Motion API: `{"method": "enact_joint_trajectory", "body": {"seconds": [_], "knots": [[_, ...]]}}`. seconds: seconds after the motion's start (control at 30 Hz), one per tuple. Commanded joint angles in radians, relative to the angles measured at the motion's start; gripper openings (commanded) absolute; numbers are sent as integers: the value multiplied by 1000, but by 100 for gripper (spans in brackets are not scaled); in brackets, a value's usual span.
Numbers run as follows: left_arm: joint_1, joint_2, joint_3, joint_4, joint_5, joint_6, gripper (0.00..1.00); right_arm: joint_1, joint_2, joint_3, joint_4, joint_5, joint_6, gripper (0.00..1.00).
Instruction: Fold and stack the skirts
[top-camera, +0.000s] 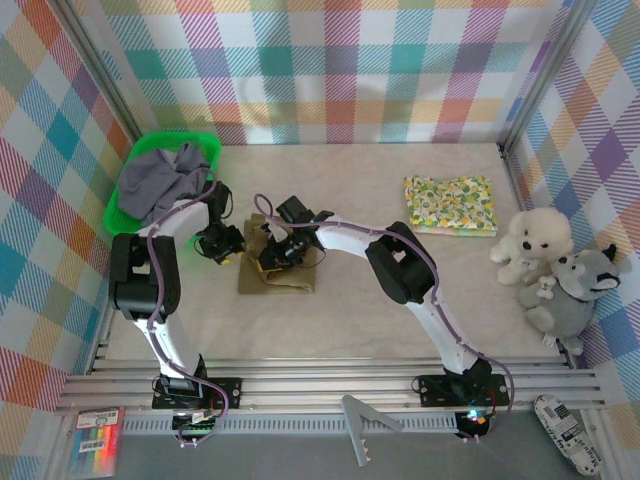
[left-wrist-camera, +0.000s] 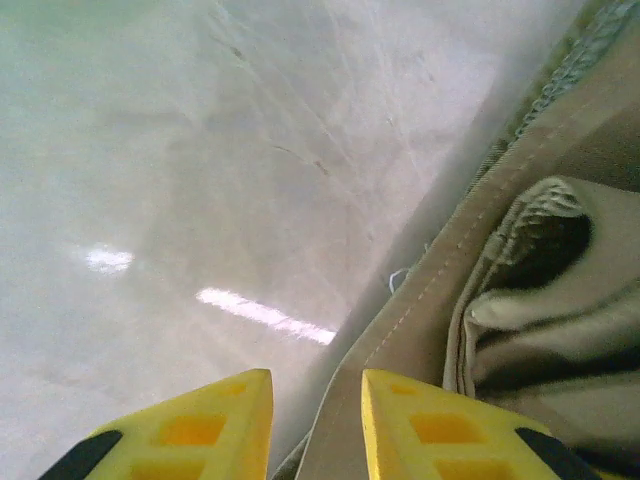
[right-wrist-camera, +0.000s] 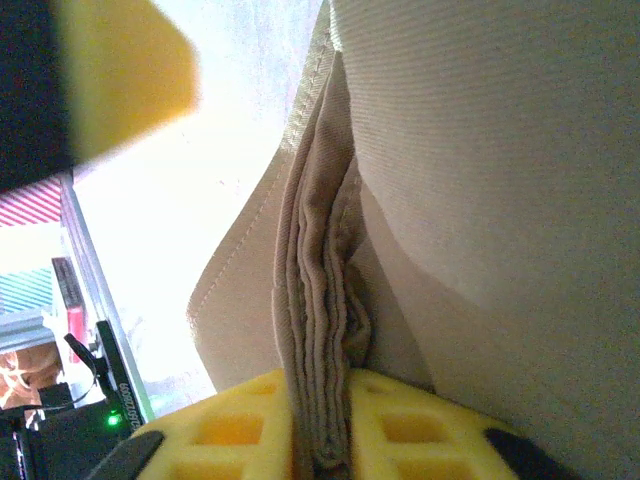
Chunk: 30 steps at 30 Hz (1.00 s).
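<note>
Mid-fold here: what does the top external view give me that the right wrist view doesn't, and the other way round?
Top external: the floral skirt folded flat at far right, the grey skirt heaped in the green basket, and two plush toys. Right wrist: stacked hem layers squeezed between the yellow fingers. Both: the olive-brown skirt and the right pincer closed on it.

Enclosed on three sides by pastel plaid walls (top-camera: 340, 60). Floored with a pale marbled tabletop (top-camera: 340, 320). Edged in front by aluminium rails (top-camera: 320, 385).
</note>
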Motion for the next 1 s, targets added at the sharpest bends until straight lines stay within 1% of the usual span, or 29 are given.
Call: {"method": "enact_joint_trajectory", "body": {"seconds": [0.0, 0.1, 0.17, 0.27, 0.3, 0.33, 0.37, 0.4, 0.47, 0.5, 0.6, 0.63, 0.73, 0.77, 0.83, 0.87, 0.97], "knots": [[10, -87, 27, -62, -78, 2, 31, 9, -33, -5, -6, 11, -13, 24], [9, -106, 19, -47, -44, -7, 31, 13, -64, -41, 41, 32, 6, 29], [8, -121, 9, -30, -25, -22, 32, 15, -102, -76, 71, 63, 8, 36], [1, -180, -33, 34, -26, -46, 43, 15, -191, -170, 119, 103, -16, 60], [1, -199, -40, 42, -28, -52, 48, 15, -237, -224, 150, 120, -24, 69], [1, -210, -41, 43, -35, -58, 51, 15, -283, -274, 181, 139, -32, 75], [0, -217, -40, 40, -44, -60, 55, 15, -321, -310, 200, 156, -43, 85], [-1, -226, -40, 39, -52, -68, 62, 15, -362, -345, 212, 183, -56, 100], [-1, -246, -50, 45, -65, -87, 78, 15, -433, -396, 206, 239, -88, 99], [-1, -259, -55, 51, -59, -99, 84, 15, -468, -420, 201, 282, -101, 99], [-2, -298, -60, 67, -9, -130, 98, 9, -539, -471, 175, 416, -113, 99], [-4, -307, -60, 71, 11, -141, 100, 5, -550, -477, 162, 449, -110, 99], [-22, -335, -69, 101, 92, -188, 100, -17, -557, -473, 112, 555, -62, 99], [-30, -343, -81, 123, 127, -211, 100, -29, -549, -464, 85, 596, -24, 99], [-48, -355, -114, 183, 199, -275, 100, -63, -529, -451, 47, 627, 55, 99], [-59, -358, -137, 224, 236, -313, 100, -86, -519, -451, 46, 606, 88, 99], [-93, -347, -201, 354, 332, -424, 100, -165, -470, -447, 81, 456, 141, 99]]}}
